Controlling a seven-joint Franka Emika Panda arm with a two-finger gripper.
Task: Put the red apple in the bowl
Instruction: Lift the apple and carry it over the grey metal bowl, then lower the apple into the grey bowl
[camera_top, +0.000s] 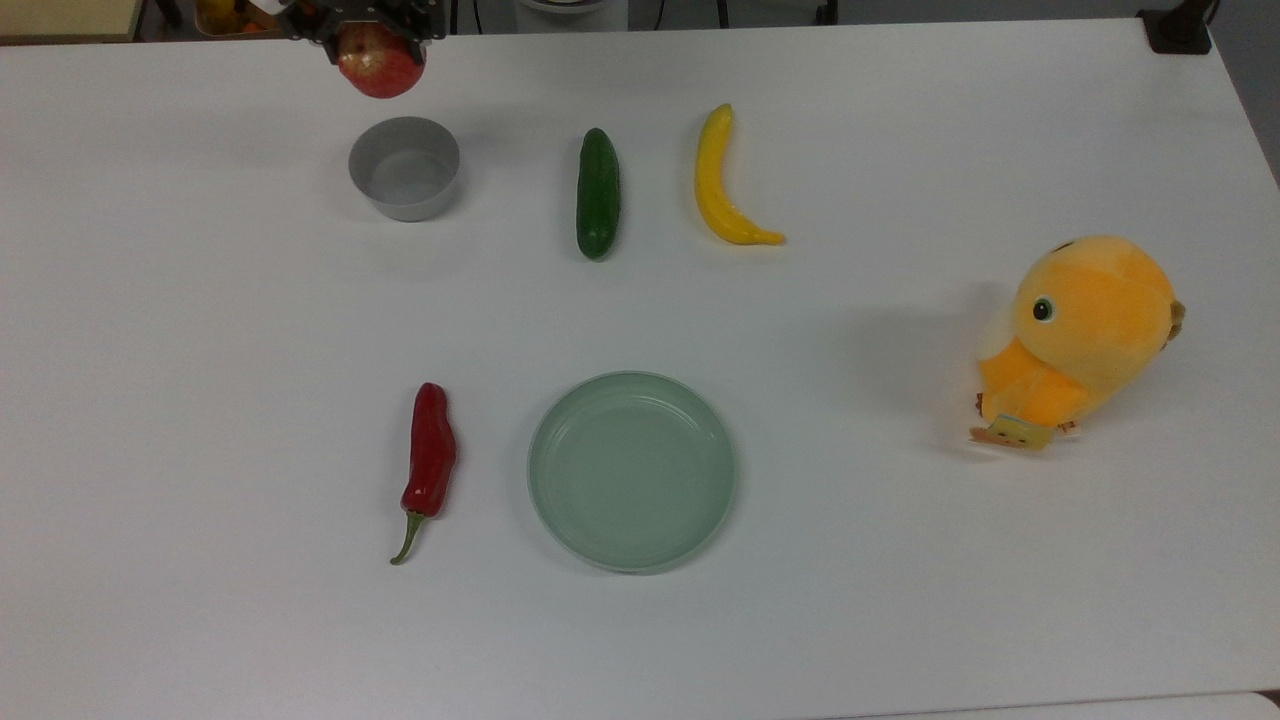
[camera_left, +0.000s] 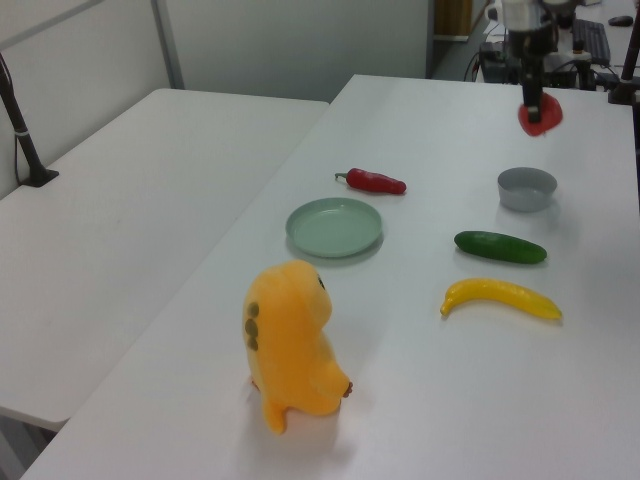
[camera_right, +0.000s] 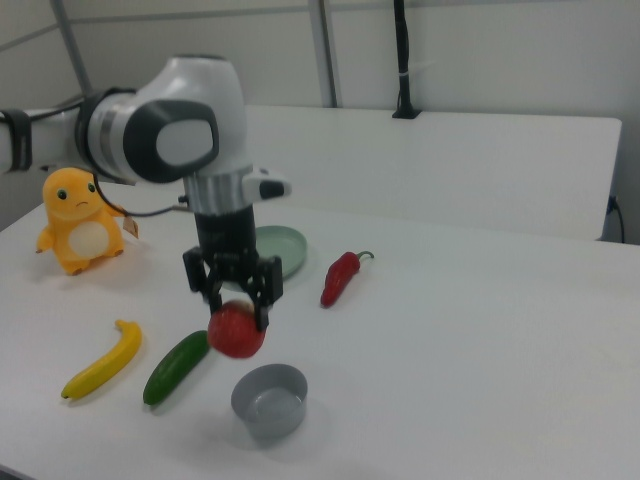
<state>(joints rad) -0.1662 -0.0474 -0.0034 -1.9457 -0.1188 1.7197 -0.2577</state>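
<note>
In the right view part of my arm shows left of centre frame, my fingers (camera_right: 237, 303) clamped on the red apple (camera_right: 237, 331), which hangs in the air just above and left of the grey bowl (camera_right: 269, 399) on the bench (camera_right: 480, 340). The top view crops all this at the upper left edge, with the red apple (camera_top: 381, 65) above the bowl (camera_top: 404, 181). The apple is round and red with a paler patch at its top, under my fingers.
</note>
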